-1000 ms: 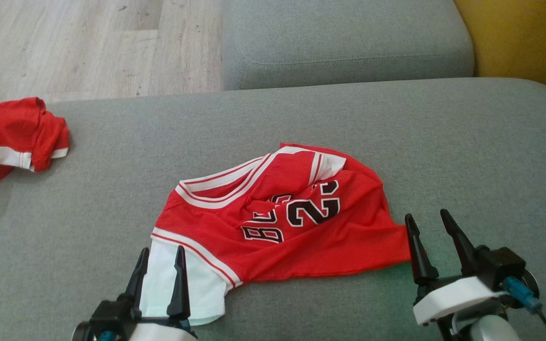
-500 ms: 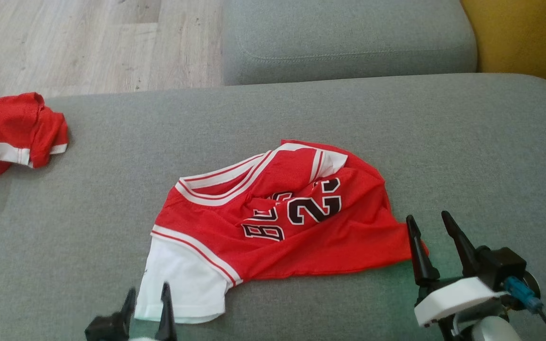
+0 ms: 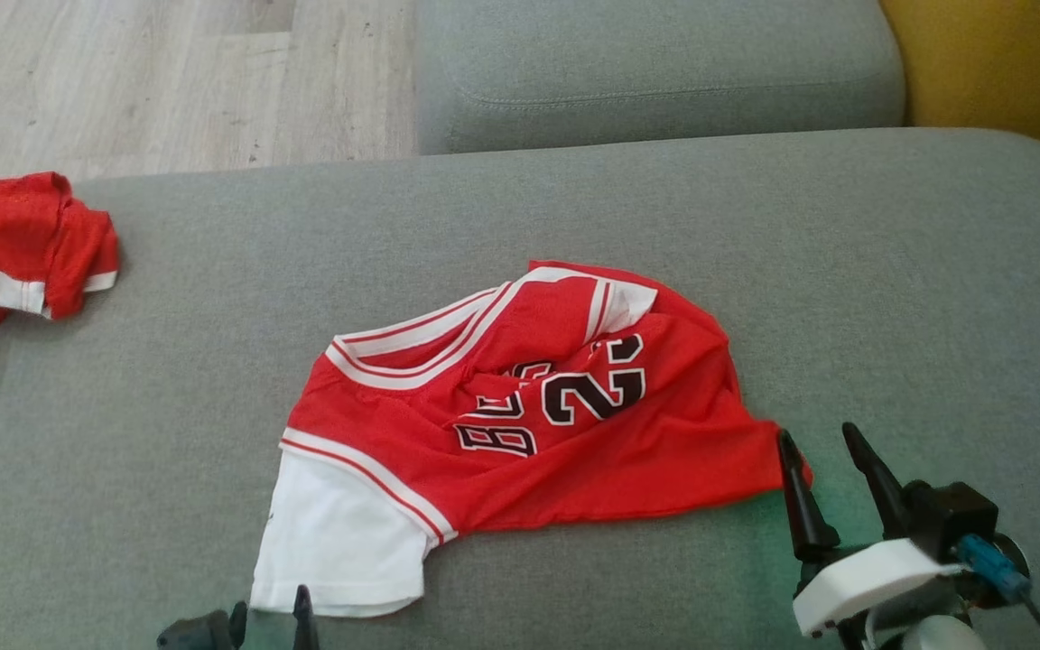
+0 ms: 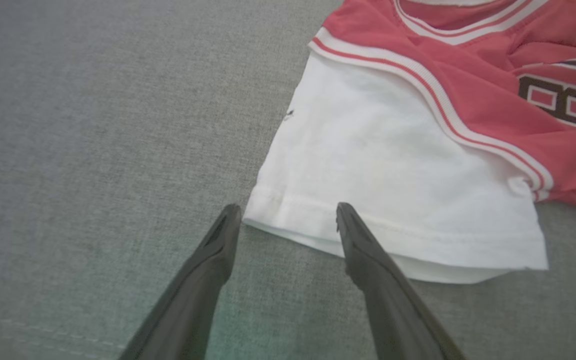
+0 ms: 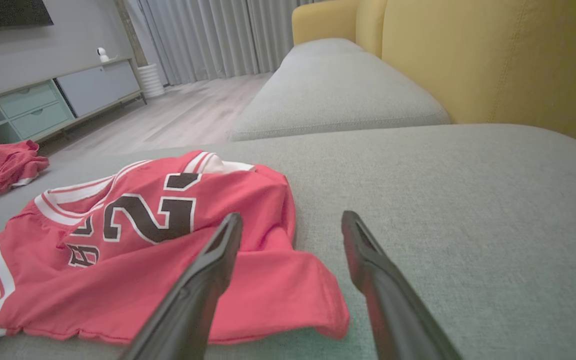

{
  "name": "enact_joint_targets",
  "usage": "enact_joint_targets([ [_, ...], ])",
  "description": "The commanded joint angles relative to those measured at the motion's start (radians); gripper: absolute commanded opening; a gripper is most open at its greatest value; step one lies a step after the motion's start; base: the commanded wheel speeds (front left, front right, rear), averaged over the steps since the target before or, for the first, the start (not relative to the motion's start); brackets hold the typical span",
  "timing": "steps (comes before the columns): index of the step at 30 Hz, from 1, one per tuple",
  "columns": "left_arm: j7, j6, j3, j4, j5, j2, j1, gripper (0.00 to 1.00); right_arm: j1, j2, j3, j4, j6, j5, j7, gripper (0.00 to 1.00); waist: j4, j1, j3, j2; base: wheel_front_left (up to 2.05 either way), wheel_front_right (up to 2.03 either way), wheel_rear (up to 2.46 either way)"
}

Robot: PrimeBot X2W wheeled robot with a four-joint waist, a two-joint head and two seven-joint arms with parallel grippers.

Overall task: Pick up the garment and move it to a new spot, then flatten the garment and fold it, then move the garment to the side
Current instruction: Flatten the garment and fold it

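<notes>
So the red basketball jersey (image 3: 529, 415) is lying rumpled around the middle of the grey sofa cushion (image 3: 890, 298), a bit toward the front edge, with the number facing up. A white sleeve (image 3: 339, 533) sticks out at its front-left and a red hem corner (image 3: 759, 456) at its right.

Both pincers are spread wide and holding nothing. The left pincer (image 4: 287, 210) sits low right at the sleeve's cuff, one fingertip just off the cuff's corner and the other over the hem. Can't tell if either is actually touching cloth. The right pincer (image 3: 818, 435) is just beside that red hem corner, one finger overlapping it.

Handling-wise, I'd guess this is thin, light, floppy fabric, probably a bit slick, so it'll sag and bunch the moment it's lifted. Best bet imo is pinching the stitched edges, the sleeve cuff and the hem corner, since seams give more to bite on. Catching both layers matters or it'll fall open. There's another red garment (image 3: 14, 244) balled up at the cushion's far-left edge, well apart, so no snag risk there
</notes>
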Motion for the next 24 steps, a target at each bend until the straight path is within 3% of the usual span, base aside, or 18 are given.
enact_joint_targets([
  [1, -0.005, -0.003, 0.031, -0.011, -0.009, 0.0, -0.06, 1.0, -0.031, -0.003, 0.012, -0.021, 0.004, 0.0, 0.002, 1.0, -0.006, -0.0001, 0.002, 0.0, 0.0, 0.0, 0.0],
  [15, -0.005, -0.033, 0.017, 0.113, -0.041, -0.013, -0.114, 0.98, -0.026, -0.003, -0.017, 0.007, 0.004, -0.01, 0.01, 1.0, -0.022, -0.0001, 0.01, 0.0, 0.0, 0.0, 0.0],
  [16, -0.006, -0.035, 0.015, 0.118, -0.041, -0.013, -0.118, 0.49, -0.025, -0.003, -0.019, 0.012, 0.004, -0.009, 0.014, 1.0, -0.021, -0.0001, 0.01, 0.0, 0.0, 0.0, 0.0],
  [17, -0.006, -0.039, 0.011, 0.123, -0.04, -0.013, -0.122, 0.19, -0.024, -0.003, -0.021, 0.019, 0.004, -0.007, 0.018, 1.0, -0.021, -0.0001, 0.01, 0.0, 0.0, 0.0, 0.0],
  [18, -0.008, -0.043, 0.008, 0.125, -0.041, -0.014, -0.127, 0.0, -0.023, -0.003, -0.026, 0.027, 0.004, -0.007, 0.025, 1.0, -0.02, -0.0001, 0.01, 0.0, 0.0, 0.0, 0.0],
  [24, -0.052, -0.057, -0.001, 0.099, -0.036, -0.014, -0.144, 0.0, -0.023, -0.003, -0.046, 0.072, 0.004, 0.012, 0.06, 1.0, -0.011, -0.0001, 0.007, 0.0, 0.0, 0.0, 0.0],
])
